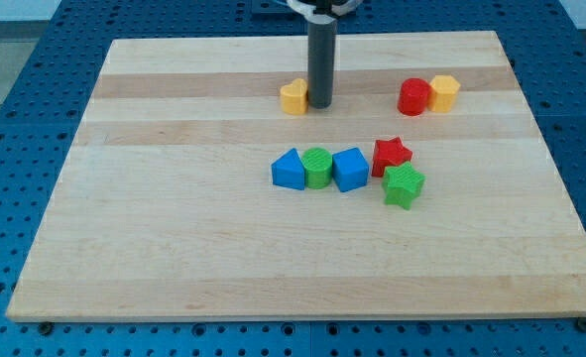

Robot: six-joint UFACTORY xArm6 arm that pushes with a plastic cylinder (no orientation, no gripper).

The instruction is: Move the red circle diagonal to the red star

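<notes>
The red circle (413, 97) sits at the view's upper right, touching a yellow hexagon (443, 93) on its right. The red star (391, 156) lies below it, near the board's middle right, touching a green star (404, 185) below it and close to a blue cube (350, 169) on its left. My tip (320, 104) stands at the upper middle, well left of the red circle, right against a yellow heart-shaped block (293, 97).
A blue triangular block (289, 170) and a green circle (317, 168) form a row with the blue cube at the board's middle. The wooden board (174, 218) lies on a blue perforated table.
</notes>
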